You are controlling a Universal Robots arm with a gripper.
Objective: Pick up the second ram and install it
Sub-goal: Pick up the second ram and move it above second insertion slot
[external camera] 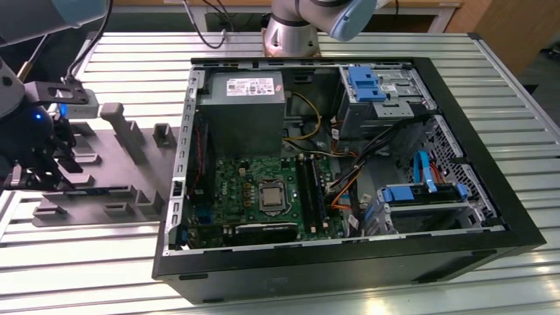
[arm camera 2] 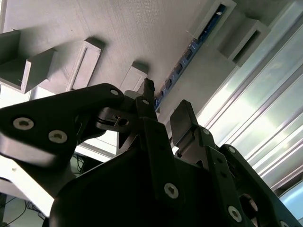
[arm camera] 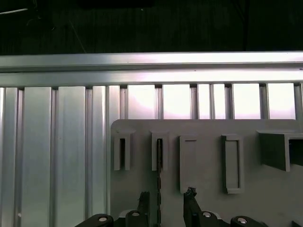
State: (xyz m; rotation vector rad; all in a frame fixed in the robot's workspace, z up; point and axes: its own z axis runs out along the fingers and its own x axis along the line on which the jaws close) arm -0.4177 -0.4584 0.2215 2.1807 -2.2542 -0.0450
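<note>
Jaws spread, one each side of the second ram (arm camera: 159,161) — pick-up step, not gripped yet.
It stands on edge in the grey fixture (arm camera: 203,161) on the table (arm camera: 57,156); a squeeze would need to be square and gentle — thin board.

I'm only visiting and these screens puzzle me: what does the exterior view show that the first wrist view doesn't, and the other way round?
The exterior view gives the whole scene: the open computer case with its green motherboard. The first wrist view gives the close-up: the second ram standing on edge in its slot, between the open gripper's two fingers. Both have the grey fixture plate and the slatted metal table.
</note>
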